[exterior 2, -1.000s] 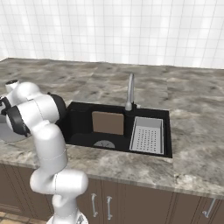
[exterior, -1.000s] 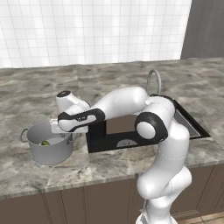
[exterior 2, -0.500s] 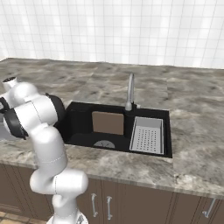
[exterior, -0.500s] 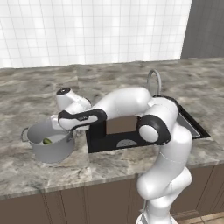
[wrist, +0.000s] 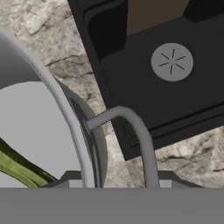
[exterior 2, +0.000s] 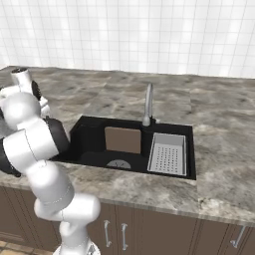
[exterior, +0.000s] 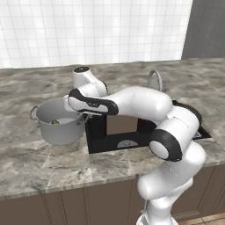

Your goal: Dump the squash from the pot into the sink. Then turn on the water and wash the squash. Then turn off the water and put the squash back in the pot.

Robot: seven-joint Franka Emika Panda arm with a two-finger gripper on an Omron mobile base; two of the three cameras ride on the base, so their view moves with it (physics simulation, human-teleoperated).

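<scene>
Lifting off the counter (exterior: 26, 158), seemingly, the pot (exterior: 59, 125) has risen.

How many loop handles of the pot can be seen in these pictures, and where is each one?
2. One handle sticks out on the pot side away from the sink. The other handle faces the sink, in the hand view.

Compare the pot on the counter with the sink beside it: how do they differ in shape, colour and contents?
The pot is a round grey metal cylinder; the sink is a black rectangular basin. The pot stands on the counter; the sink is recessed into it. The pot holds the squash; the sink holds a grey perforated tray. Both are open-topped.
</scene>
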